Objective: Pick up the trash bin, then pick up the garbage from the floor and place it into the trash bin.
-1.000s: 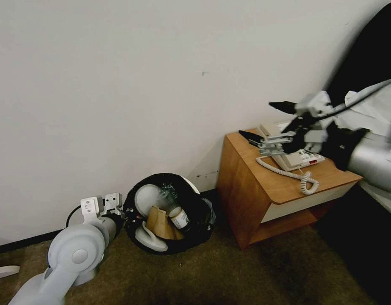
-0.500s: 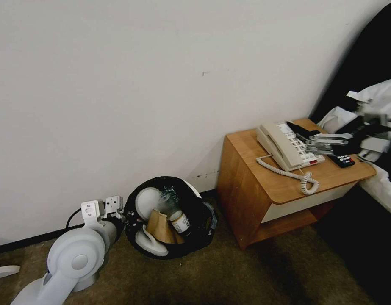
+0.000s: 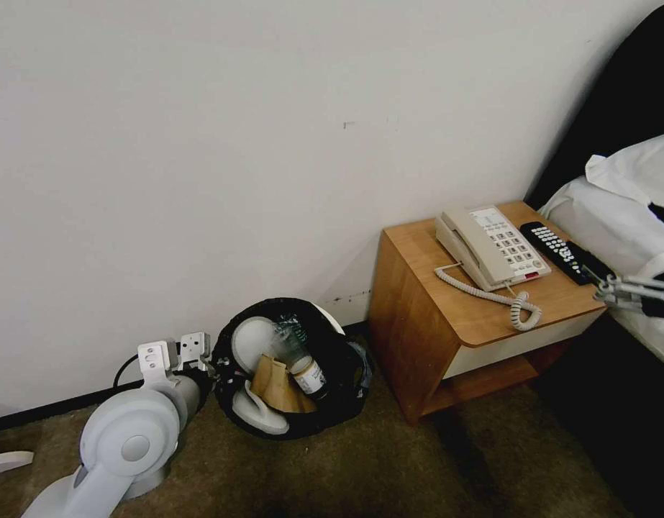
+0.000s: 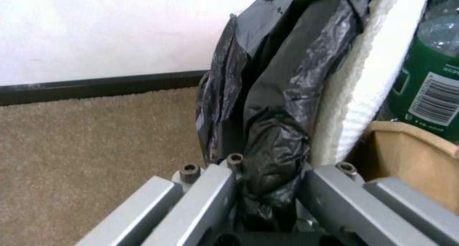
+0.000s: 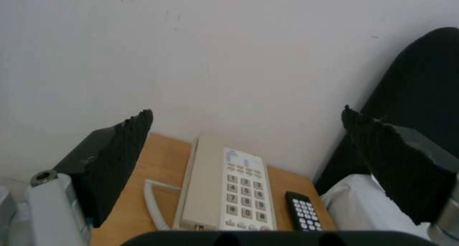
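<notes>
Two grippers are ours; our left gripper (image 3: 215, 374) is low by the wall and pinches the bin's (image 3: 344, 374) black bag (image 4: 268, 138) at the rim; its fingers (image 4: 330, 195) press on the bag from both sides; the bin is tipped toward us on the brown carpet (image 3: 389, 475), just beside the wooden stand (image 3: 483, 324); in the bin we see a white slipper (image 3: 256, 417), a brown card piece (image 3: 274, 385) and a bottle (image 3: 303, 367); our right gripper (image 5: 249, 167) hangs in the air at the far right, near the stand's edge; its black pads (image 5: 119, 152) are spread wide and hold nothing; a phone (image 3: 490, 248) and a remote (image 3: 558, 252) lie on the stand.
</notes>
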Motion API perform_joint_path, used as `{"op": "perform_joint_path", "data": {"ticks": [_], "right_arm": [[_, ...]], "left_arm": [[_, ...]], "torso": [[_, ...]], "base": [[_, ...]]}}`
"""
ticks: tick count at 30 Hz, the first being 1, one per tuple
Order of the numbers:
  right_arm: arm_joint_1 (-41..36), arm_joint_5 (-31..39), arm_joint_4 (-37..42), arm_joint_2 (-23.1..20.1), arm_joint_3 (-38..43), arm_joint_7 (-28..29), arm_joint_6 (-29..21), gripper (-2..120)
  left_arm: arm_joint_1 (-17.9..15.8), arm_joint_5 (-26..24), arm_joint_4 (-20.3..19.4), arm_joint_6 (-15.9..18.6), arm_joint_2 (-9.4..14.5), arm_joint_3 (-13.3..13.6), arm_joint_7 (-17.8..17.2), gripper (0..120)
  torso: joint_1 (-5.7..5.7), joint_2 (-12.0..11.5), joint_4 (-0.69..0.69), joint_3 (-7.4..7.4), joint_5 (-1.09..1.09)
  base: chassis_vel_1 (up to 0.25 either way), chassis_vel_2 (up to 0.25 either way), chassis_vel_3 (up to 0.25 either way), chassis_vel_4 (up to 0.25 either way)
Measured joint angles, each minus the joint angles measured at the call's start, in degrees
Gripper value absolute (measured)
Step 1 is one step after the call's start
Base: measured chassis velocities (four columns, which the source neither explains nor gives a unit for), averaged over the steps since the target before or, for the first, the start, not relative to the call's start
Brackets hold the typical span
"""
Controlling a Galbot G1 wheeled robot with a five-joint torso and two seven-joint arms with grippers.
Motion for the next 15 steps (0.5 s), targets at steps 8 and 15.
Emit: {"op": "perform_joint_path", "data": {"ticks": [8, 15], "right_arm": [[0.4, -9.6, 0.0, 7.1, -2.1, -5.5, 3.5, 100], [1.2, -12.2, 0.0, 13.0, -4.5, -6.3, 4.5, 100]], "left_arm": [[-0.2, 1.2, 0.6, 0.0, -1.6, 0.0, 0.6, 0], [-0.2, 1.8, 1.1, 0.0, -2.3, 0.0, 1.2, 0]], "torso": [[0.0, 0.0, 0.0, 0.0, 0.0], [0.0, 0.0, -0.01, 0.0, 0.02]], "base": [[0.0, 0.0, 0.0, 0.0], [0.0, 0.0, 0.0, 0.0]]}}
